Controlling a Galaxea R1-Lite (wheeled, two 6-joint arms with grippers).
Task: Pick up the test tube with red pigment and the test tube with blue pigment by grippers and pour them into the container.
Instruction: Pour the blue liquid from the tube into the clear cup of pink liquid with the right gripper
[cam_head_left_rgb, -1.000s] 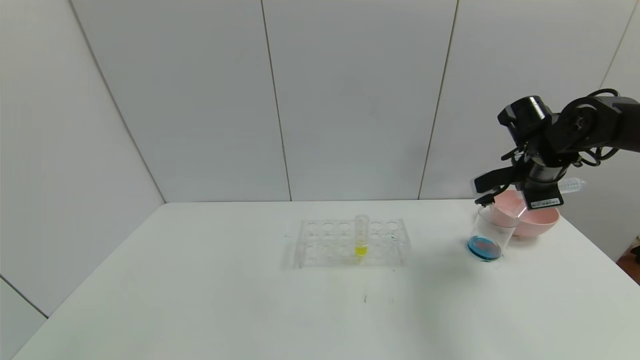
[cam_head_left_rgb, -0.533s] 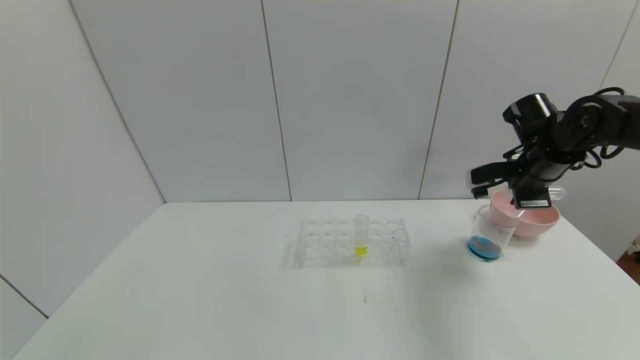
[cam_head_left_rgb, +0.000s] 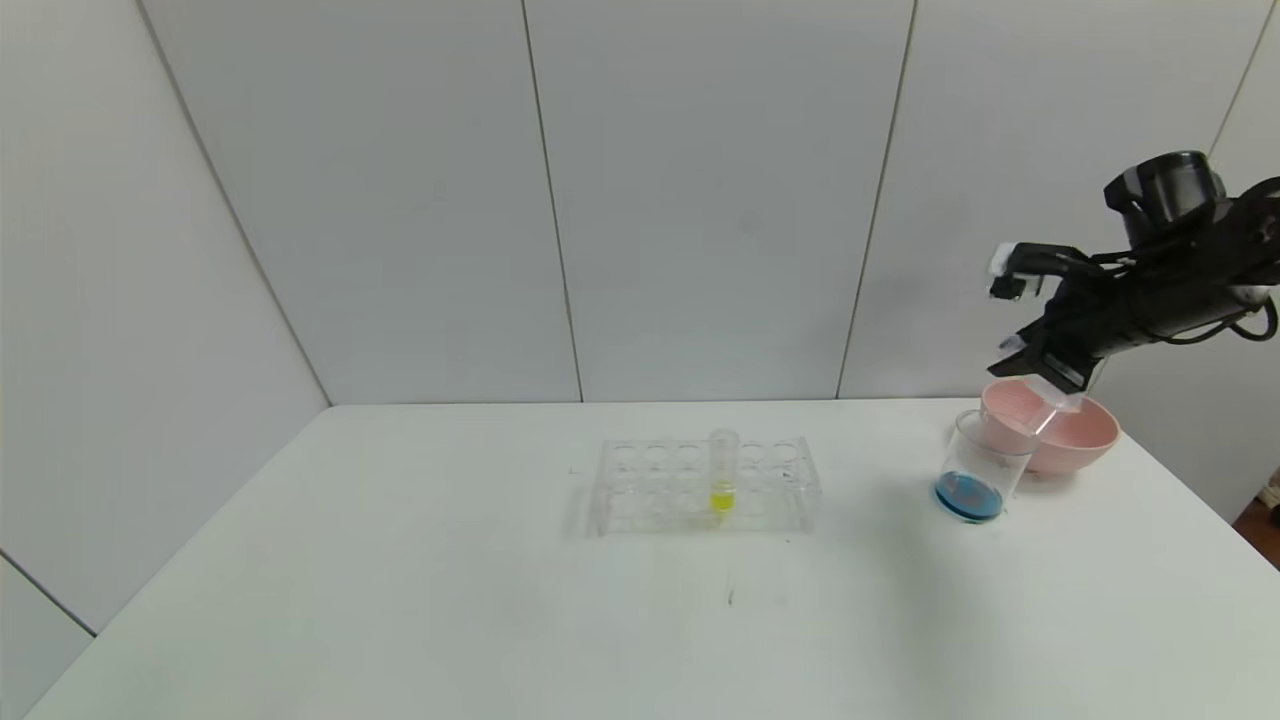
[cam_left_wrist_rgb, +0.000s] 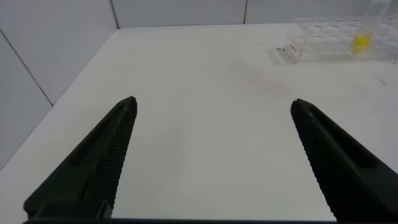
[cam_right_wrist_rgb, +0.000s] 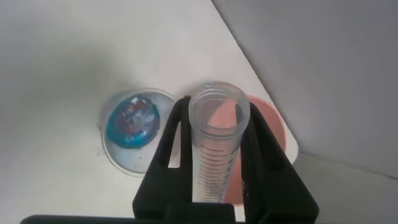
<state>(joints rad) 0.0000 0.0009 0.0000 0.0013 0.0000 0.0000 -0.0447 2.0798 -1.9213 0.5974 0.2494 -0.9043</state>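
My right gripper is shut on an empty clear graduated test tube and holds it tilted above the pink bowl. In the right wrist view the tube sits between the black fingers, open mouth facing the camera. I cannot tell whether it held red or blue pigment. The container, a clear beaker, stands left of the bowl with blue liquid streaked red at its bottom; it also shows in the right wrist view. My left gripper is open and empty over bare table.
A pink bowl stands by the table's far right corner, close to the edge; it also shows in the right wrist view. A clear tube rack at mid-table holds a tube with yellow liquid.
My right gripper has risen and swung right, away from the beaker. The held tube has turned from lying level to pointing down over the bowl.
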